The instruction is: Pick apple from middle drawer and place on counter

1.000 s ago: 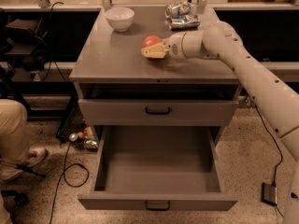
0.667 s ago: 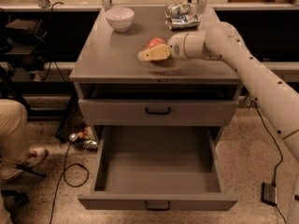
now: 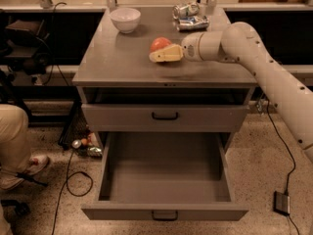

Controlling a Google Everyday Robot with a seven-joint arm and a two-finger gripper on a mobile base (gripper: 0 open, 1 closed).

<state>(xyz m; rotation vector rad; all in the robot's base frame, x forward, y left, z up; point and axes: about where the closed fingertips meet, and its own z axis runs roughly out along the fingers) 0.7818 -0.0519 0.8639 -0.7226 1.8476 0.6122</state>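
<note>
One apple (image 3: 160, 43) sits by the gripper (image 3: 159, 52), whose pale fingers (image 3: 166, 56) are wide open, low over the middle of the tabletop (image 3: 117, 58). The arm (image 3: 264, 67) reaches in from the right. Behind stand a white bowl (image 3: 125, 18) and two crushed cans (image 3: 190, 16). Below, the middle drawer (image 3: 166, 173) is pulled out wide.

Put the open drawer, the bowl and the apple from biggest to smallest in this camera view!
1. open drawer
2. bowl
3. apple, by the gripper on the counter
</note>
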